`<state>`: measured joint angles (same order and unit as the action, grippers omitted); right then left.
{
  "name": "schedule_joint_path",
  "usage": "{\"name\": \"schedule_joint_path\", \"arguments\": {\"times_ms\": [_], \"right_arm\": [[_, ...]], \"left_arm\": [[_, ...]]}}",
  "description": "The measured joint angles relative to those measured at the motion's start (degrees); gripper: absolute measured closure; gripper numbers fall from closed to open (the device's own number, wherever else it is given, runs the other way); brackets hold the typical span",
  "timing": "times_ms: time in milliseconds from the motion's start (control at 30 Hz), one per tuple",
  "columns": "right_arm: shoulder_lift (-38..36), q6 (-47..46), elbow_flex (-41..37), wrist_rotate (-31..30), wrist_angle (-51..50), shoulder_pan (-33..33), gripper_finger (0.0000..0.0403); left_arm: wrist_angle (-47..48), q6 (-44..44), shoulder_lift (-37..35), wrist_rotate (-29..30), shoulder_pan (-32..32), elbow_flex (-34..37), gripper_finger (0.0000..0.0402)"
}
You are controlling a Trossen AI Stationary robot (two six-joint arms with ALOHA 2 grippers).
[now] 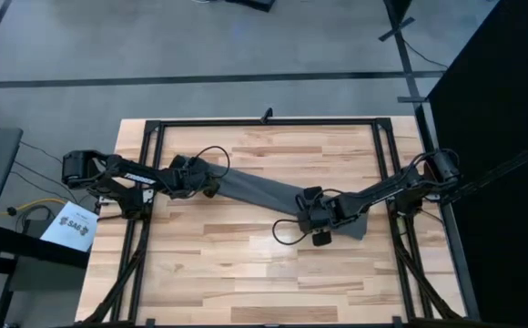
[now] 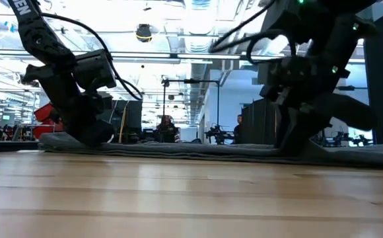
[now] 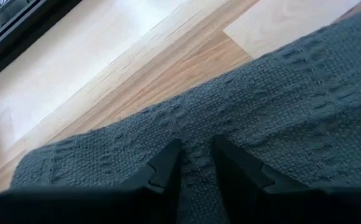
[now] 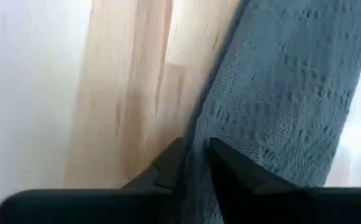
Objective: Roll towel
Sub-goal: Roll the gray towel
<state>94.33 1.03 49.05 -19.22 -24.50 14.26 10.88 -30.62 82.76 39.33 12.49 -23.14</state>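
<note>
Right tool (image 1: 312, 219): low on the counter at the towel's right part, toward the near side in the high view; its two dark fingers (image 4: 168, 168) stand almost together, pinching the towel's long edge between them.
Left tool (image 1: 211, 185): farther back and to the left, down at the towel's left end; its fingers (image 3: 166, 165) are drawn close with a ridge of the weave nipped between their tips.
Towel (image 1: 264, 193): dark grey, folded into a long narrow band, lying flat on the counter and running slantwise from the left tool, farther from the near edge, down to the right tool and a little past it.
Towel in the low view (image 2: 198, 149): a thin, low strip stretched between the two arms, resting on the wood.
Counter (image 1: 246, 273): light wooden planks with a dark frame around the edges; bare wood shows on both sides of the band.
Left arm (image 1: 118, 173): reaches in from the left edge of the counter.
Right arm (image 1: 391, 187): reaches in from the right edge, slanting toward the middle.
Room beyond: bright ceiling lights and dark equipment behind the counter in the low view.
</note>
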Motion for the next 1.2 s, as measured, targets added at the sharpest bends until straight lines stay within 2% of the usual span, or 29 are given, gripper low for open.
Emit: {"name": "schedule_joint_path", "arguments": {"times_ms": [100,267,433,533,633,733,800,867,933,1067,1200], "right_arm": [[-2.5,-2.1,0.4,0.0,-4.1,-0.2,0.0296],[-10.0,-8.4,0.3,0.0,-13.0,-0.5,0.0253],[-15.4,-15.6,-0.6,-0.1,-17.8,-0.8,0.0238],[-16.6,-19.4,-3.2,-0.1,-18.2,-2.3,0.0240],[-16.7,-21.0,-6.0,2.1,-19.6,-4.9,0.0250],[-16.7,-20.5,-6.6,4.7,-19.8,-7.1,0.0276],[-17.0,-19.0,-6.6,4.7,-20.5,-7.4,0.0311],[-17.2,-18.7,-6.6,4.8,-21.7,-7.8,0.0363],[-17.2,-18.6,-6.8,7.2,-22.4,-8.4,0.0390],[-15.3,-18.6,-9.8,13.1,-20.0,-10.7,0.0401],[-11.2,-17.8,-10.3,13.2,-21.3,-12.9,0.0402]], "left_arm": [[0.7,0.5,-0.5,-0.2,-0.1,0.0,0.0320],[3.0,4.1,-5.4,-4.2,-0.5,-0.2,0.0320],[1.8,7.9,-13.6,-7.9,-1.5,-2.2,0.0320],[-4.5,9.7,-16.4,-10.7,-2.8,-2.5,0.0320],[-13.3,12.1,-15.2,-13.5,-5.4,-2.6,0.0320],[-19.0,12.3,-10.0,-13.7,-7.9,-2.6,0.0320],[-22.2,10.8,-5.5,-13.7,-9.0,-2.6,0.0320],[-23.6,9.4,-1.0,-13.6,-9.5,-2.6,0.0320],[-24.7,8.4,2.9,-13.6,-9.6,-2.6,0.0320],[-25.4,6.4,7.7,-12.7,-9.7,-2.9,0.0320],[-24.9,6.2,8.9,-12.2,-9.7,-3.0,0.0320]]}}
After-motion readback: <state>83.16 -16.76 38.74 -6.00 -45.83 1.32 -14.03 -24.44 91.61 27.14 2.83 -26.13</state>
